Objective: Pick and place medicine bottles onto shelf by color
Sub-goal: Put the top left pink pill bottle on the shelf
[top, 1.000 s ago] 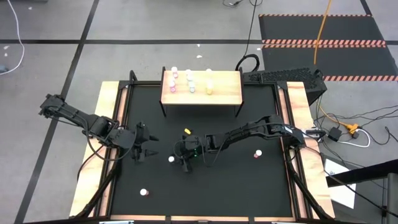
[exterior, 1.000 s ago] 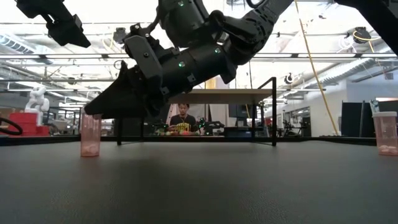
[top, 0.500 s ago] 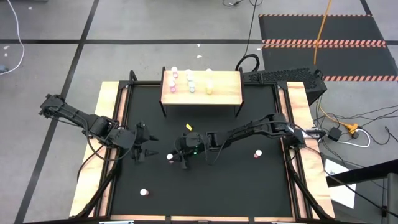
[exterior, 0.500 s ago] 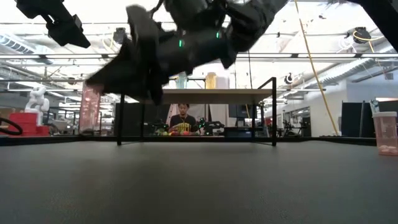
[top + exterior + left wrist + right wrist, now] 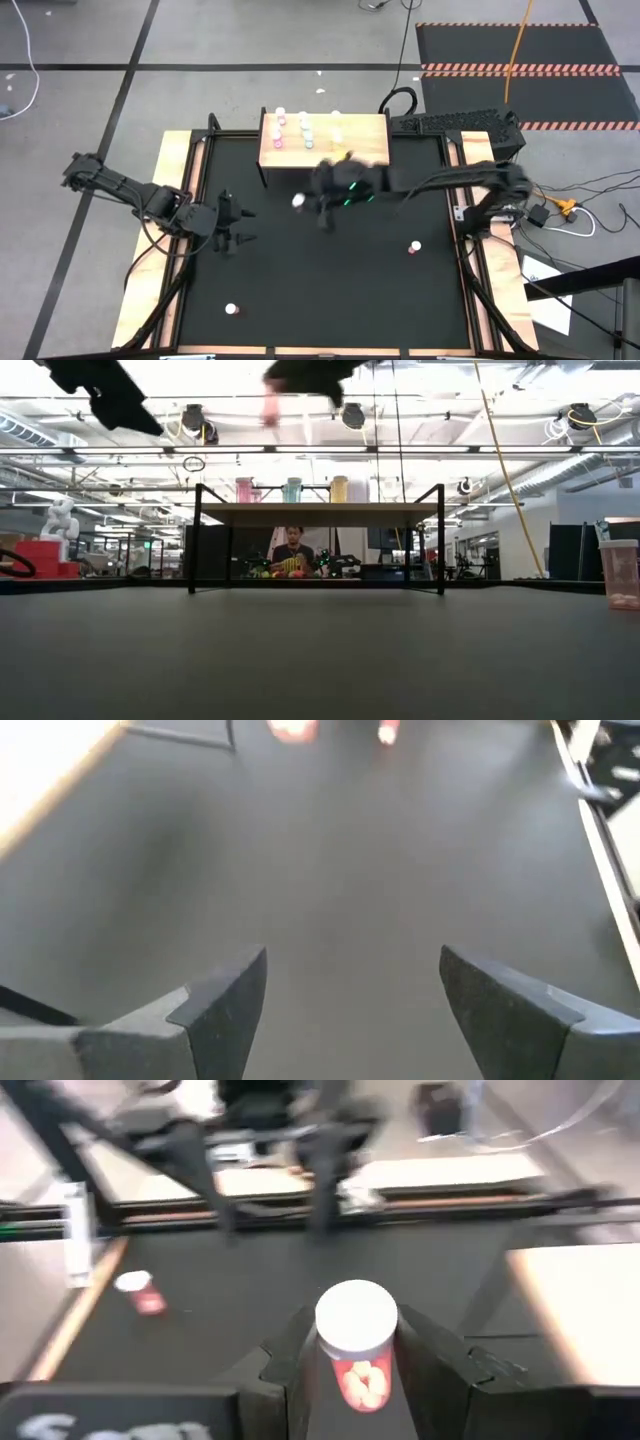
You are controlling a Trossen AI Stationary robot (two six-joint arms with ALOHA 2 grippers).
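The right gripper (image 5: 305, 199) is up in the air, just below the front edge of the shelf (image 5: 365, 145) in the high view, a little above centre frame. Its fingers (image 5: 440, 1360) are clamped on a pink bottle (image 5: 355, 1342) with a white cap, and the right wrist view shows the bottle upright between them. In the low view that bottle (image 5: 268, 410) hangs as a pink blur at the very top of the frame, well above the shelf board (image 5: 320, 513).

On the shelf, the low view shows a pink bottle (image 5: 244, 490), a pale blue one (image 5: 292, 490) and a yellow one (image 5: 339, 489) standing in a row. From above, they sit on the left half of the board in columns.

Two loose pink bottles remain on the black mat (image 5: 330, 280): one (image 5: 413, 247) at right of centre, another (image 5: 231, 310) toward the lower left.

The left gripper (image 5: 232, 226) waits over the mat at left of centre, its jaws spread wide with nothing between them; the left wrist view shows both fingers (image 5: 225, 1010) apart above bare mat.

A person (image 5: 291, 550) sits in the room beyond, seen under the shelf.
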